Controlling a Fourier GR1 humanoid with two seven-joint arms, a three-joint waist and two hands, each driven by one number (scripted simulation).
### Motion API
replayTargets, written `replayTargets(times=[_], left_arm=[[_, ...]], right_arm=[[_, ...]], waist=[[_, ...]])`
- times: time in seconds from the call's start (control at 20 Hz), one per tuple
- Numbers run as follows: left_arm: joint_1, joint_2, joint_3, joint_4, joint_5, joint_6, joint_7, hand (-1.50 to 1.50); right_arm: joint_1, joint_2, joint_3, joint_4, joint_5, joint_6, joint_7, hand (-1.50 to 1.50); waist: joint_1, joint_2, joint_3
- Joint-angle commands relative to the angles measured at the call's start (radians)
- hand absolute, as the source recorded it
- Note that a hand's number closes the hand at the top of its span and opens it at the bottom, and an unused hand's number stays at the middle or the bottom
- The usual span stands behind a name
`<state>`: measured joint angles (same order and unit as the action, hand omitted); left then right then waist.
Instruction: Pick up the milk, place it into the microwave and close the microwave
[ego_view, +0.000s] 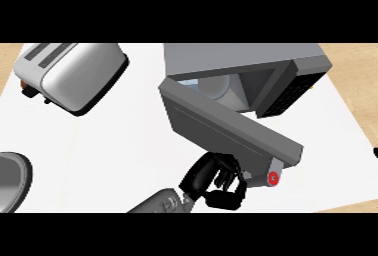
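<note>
Found on white counter: microwave at upper right, toaster at upper left, well apart from it. Also noted a round grey vessel, cut off by the left edge. Microwave door stands open, swung out toward the near side and running slantwise from the cavity's left side down to the lower right. Carries a small red disc at its free end. Seen past the door's upper edge, inside the cavity: a pale white shape with a light blue part beside it, taken to be the milk. Mostly hidden by the door, so upright or tilted cannot be told. Left hand comes in from the lower edge on a grey forearm, placed just below the door's free end. Fingers are bent and curled over near the red disc, tips pointing down toward the thumb. Thumb bends underneath, curled round nothing. Right hand shows only as a dark sliver at the right edge, well apart from the door; spread or closed cannot be told.
</note>
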<state>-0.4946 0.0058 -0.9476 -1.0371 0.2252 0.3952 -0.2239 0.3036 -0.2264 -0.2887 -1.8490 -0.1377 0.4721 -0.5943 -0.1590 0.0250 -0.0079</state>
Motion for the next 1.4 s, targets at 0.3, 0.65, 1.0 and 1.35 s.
replayTargets(times=[0.3, 0.65, 1.0, 1.35], left_arm=[[-0.118, -0.006, 0.076, -0.026, 0.222, 0.145, -0.137, 1.5], [-0.221, -0.006, 0.132, 0.052, 0.359, 0.162, -0.154, 1.5], [-0.347, -0.006, 0.197, 0.164, 0.445, 0.147, -0.159, 1.5], [-0.401, -0.006, 0.231, 0.209, 0.523, 0.124, -0.24, 1.5]], right_arm=[[-0.031, -0.058, 0.008, -0.074, -0.094, 0.064, 0.077, -1.5], [-0.049, -0.107, -0.009, -0.094, -0.145, 0.084, 0.139, -1.5], [-0.091, -0.151, -0.04, -0.102, -0.193, 0.081, 0.185, -1.5], [-0.138, -0.177, -0.051, -0.086, -0.234, 0.076, 0.222, -1.5]], waist=[[-0.071, 0.021, -0.005], [-0.107, 0.032, -0.002], [-0.131, 0.046, -0.001], [-0.134, 0.059, 0.0]])
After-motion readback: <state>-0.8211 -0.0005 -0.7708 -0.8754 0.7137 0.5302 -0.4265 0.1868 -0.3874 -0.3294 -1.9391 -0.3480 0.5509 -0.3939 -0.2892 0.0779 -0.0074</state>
